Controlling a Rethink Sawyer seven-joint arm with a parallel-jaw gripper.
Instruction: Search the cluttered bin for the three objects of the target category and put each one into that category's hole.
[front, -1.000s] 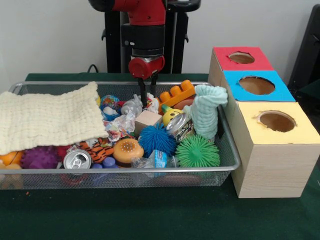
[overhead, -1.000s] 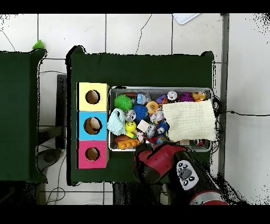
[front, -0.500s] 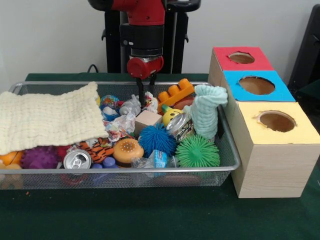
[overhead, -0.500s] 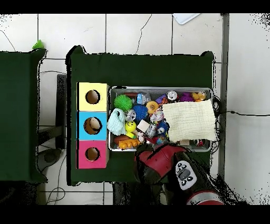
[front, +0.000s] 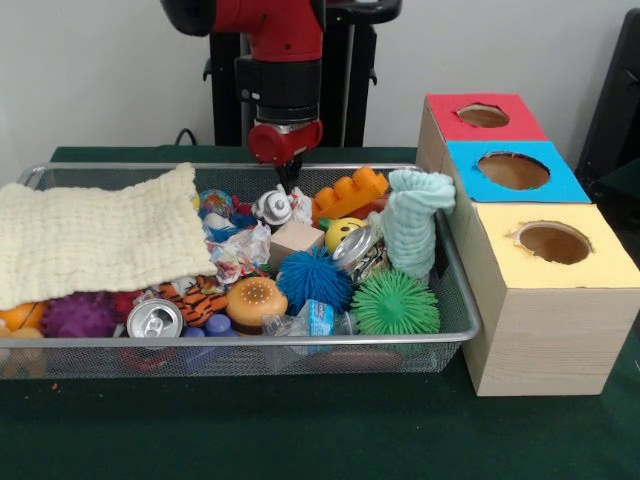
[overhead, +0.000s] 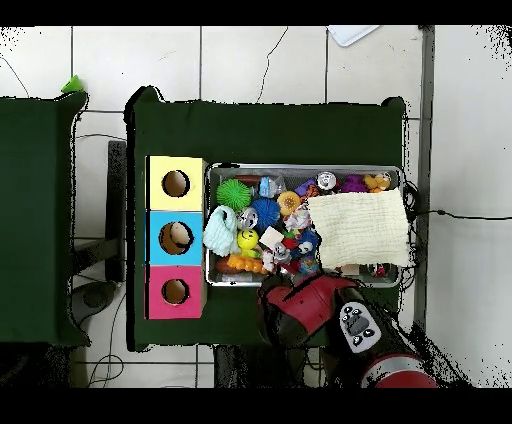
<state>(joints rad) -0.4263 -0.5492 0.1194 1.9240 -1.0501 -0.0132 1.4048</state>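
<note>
The wire mesh bin (front: 250, 345) holds a heap of toys. My gripper (front: 289, 182) hangs over its far middle with the fingers drawn together. They pinch the top of a white printed cloth (front: 273, 207), which lies on the heap. A second printed cloth (front: 240, 250) lies crumpled left of the wooden block (front: 296, 240). A third is not clear to see. The yellow-surround hole (front: 553, 242) is in the near end of the wooden box, at the right. In the overhead view, the arm (overhead: 320, 310) covers the gripper, and the yellow-surround hole (overhead: 176, 183) is left of the bin (overhead: 300, 168).
A cream waffle cloth (front: 95, 235) covers the bin's left part. A mint-green cloth (front: 412, 220) stands at the right end. A blue spiky ball (front: 313, 278), a green spiky ball (front: 395, 303), a can (front: 155, 318) and an orange block toy (front: 345, 192) lie around. Blue-surround (front: 513, 171) and red-surround (front: 483, 116) holes lie farther back.
The gripper has closed its fingers and sunk slightly, shifting a little to the left in the front view. The orange toy shifted.
</note>
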